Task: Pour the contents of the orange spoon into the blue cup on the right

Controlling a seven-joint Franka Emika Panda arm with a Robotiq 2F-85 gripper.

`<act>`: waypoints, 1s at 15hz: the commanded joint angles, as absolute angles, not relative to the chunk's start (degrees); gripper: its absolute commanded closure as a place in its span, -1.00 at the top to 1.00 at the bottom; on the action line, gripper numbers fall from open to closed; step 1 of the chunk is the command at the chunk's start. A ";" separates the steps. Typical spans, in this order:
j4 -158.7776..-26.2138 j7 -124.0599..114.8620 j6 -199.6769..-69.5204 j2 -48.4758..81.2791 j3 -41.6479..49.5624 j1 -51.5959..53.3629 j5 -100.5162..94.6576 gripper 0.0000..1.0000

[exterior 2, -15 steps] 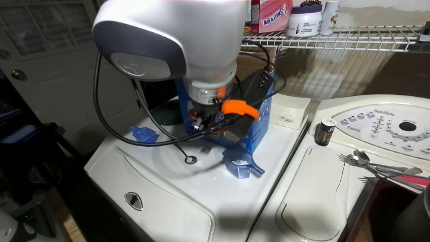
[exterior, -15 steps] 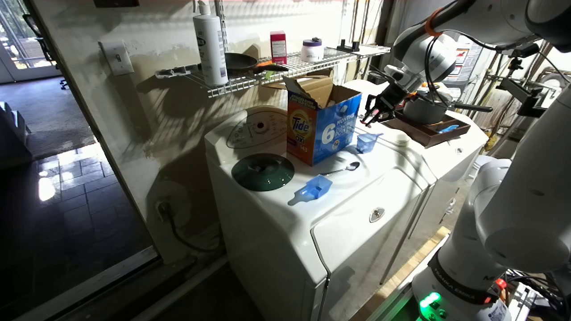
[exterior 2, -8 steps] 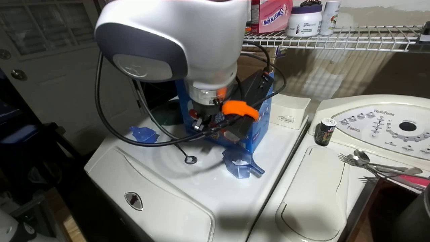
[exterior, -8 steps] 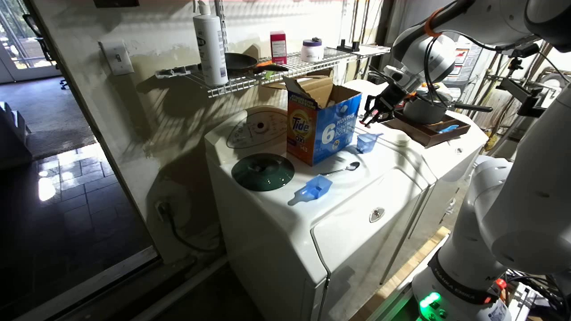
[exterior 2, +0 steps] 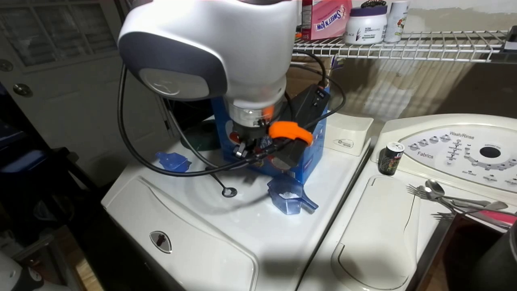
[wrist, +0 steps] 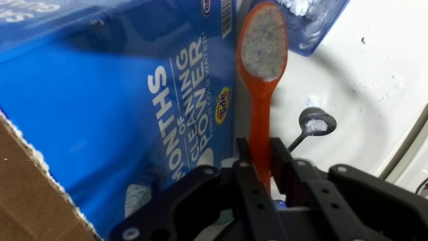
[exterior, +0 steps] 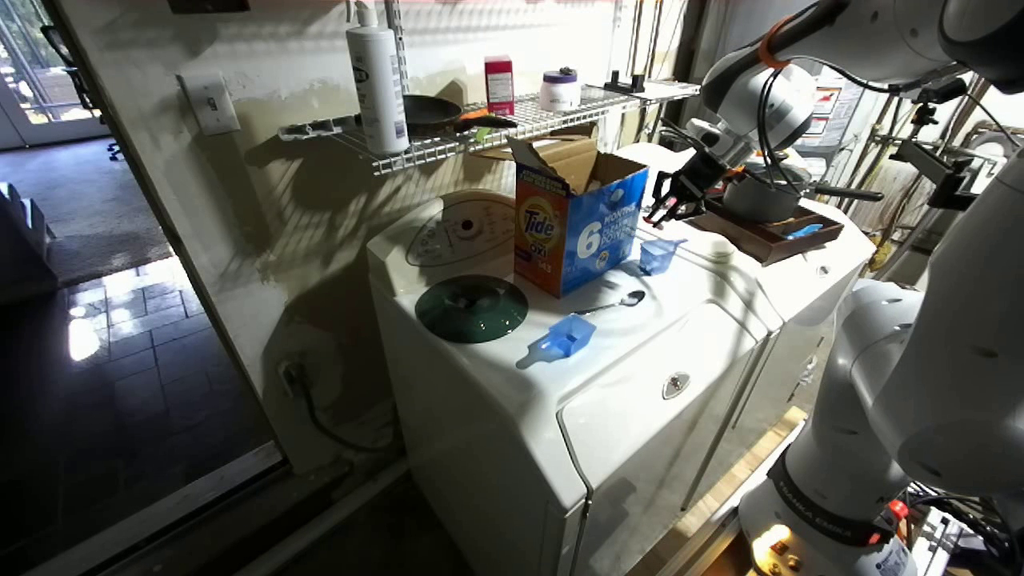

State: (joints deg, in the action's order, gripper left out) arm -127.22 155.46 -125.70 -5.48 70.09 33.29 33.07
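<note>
My gripper [wrist: 259, 147] is shut on the handle of the orange spoon [wrist: 260, 107], which points away from the fingers. Pale grey-white powder fills the spoon's bowl. In the wrist view that bowl overlaps the edge of the blue cup on the right [wrist: 306, 38], which has white powder inside. The same blue cup [exterior: 658, 256] stands beside the cardboard box, with my gripper [exterior: 662, 210] above it in an exterior view. Cables and the arm mostly cover the gripper in an exterior view [exterior 2: 241, 150]. I cannot tell the exact height between bowl and cup.
The blue-sided Tide box [exterior: 600, 224] stands close beside the gripper. On the white washer lie a metal spoon [wrist: 317, 125] with powder, another blue cup [exterior: 574, 334] and a green dish [exterior: 472, 308]. A brown tray [exterior: 764, 240] holds a pot. A wire shelf [exterior 2: 436, 48] runs above.
The arm's wrist has shifted very slightly to the right in an exterior view. The light on the robot's base has turned from green to amber. Cups and box have not moved.
</note>
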 commanded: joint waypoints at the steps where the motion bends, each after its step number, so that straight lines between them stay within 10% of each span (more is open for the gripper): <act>1: -127.09 157.59 -127.50 -6.10 73.72 37.09 32.73 -0.90; 15: -127.54 157.59 -130.60 -11.00 87.69 50.50 31.86 -0.90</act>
